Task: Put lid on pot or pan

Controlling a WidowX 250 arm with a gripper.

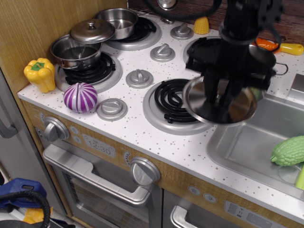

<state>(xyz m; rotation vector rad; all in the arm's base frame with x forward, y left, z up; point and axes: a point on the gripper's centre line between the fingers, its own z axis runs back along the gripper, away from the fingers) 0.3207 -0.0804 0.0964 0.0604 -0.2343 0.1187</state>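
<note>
My gripper (222, 95) is shut on the round flat steel lid (219, 100) and holds it tilted in the air above the front right burner (178, 102) and the sink's left edge. The lid's centre knob is hidden by my fingers. The tall steel pot (266, 59) stands behind the lid at the back right, mostly hidden by my arm; one wire loop handle (281, 69) shows on its right side. The lid is lower than the pot's rim and in front of it, apart from it.
A small shallow pot with a domed lid (83, 45) sits on the left burner, a steel bowl pan (118, 21) behind it. A yellow pepper (40, 73) and purple onion (80, 96) lie at the left. The sink (247, 147) holds a green vegetable (289, 150).
</note>
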